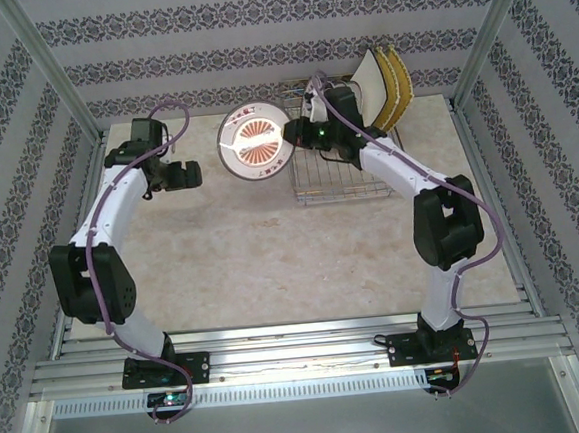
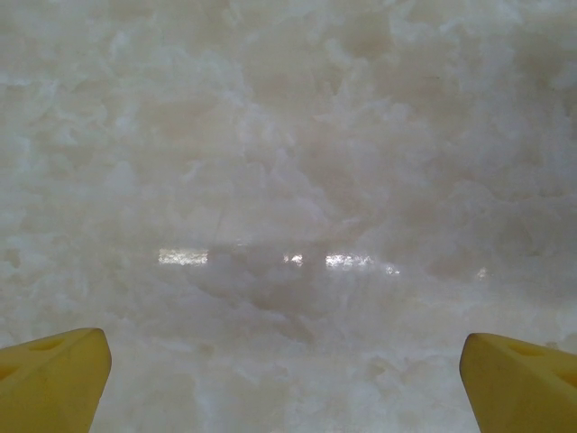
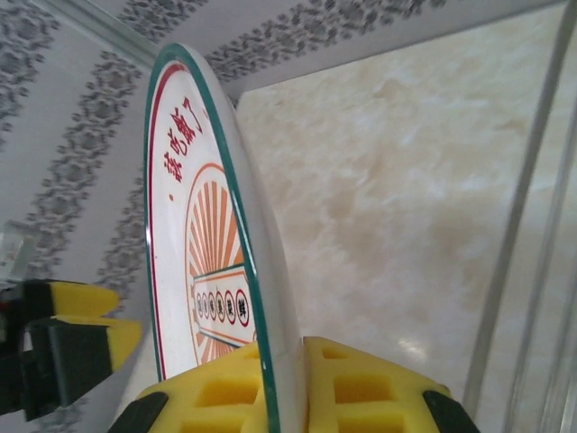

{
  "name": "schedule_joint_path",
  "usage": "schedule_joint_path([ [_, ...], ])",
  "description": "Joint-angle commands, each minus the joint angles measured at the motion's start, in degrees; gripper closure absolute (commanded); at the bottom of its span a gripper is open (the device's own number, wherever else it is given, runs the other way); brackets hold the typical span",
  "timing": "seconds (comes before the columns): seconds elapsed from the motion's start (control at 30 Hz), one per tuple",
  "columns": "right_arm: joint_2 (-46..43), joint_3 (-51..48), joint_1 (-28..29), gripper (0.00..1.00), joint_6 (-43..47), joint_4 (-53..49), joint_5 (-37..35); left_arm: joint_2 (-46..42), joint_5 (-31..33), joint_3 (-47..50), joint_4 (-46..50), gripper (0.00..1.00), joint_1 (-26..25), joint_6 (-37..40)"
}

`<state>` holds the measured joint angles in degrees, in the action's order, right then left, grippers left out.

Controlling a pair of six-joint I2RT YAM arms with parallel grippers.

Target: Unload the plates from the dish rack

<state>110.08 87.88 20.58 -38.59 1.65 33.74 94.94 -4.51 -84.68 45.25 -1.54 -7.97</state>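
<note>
Right gripper (image 3: pixel 281 386) pinches the round white orange-sunburst plate (image 1: pixel 254 144), clear of the silver wire dish rack (image 1: pixel 333 183); next, pass it to the left gripper. Left gripper (image 1: pixel 187 174) gapes empty.

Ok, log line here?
right gripper shut on round white orange-patterned plate | left gripper open | silver wire rack holds square plates
</note>
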Motion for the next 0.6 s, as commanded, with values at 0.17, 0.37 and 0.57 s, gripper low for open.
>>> schedule_joint_path([
  [0.17, -2.0, -8.4, -1.2, 1.00, -14.8, 30.0, 12.8, -4.3, -4.2, 1.5, -3.6, 0.00, -0.7, 0.1],
  [0.37, -1.4, -9.7, -1.1, 1.00, -14.5, 29.9, 12.6, -5.6, -15.0, 3.9, -9.5, 0.00, -0.1, -2.1],
  [0.57, 0.3, -8.6, -0.5, 1.00, -15.0, 29.9, 12.8, -7.9, -27.1, 8.0, -20.0, 0.00, 0.7, -6.1],
])
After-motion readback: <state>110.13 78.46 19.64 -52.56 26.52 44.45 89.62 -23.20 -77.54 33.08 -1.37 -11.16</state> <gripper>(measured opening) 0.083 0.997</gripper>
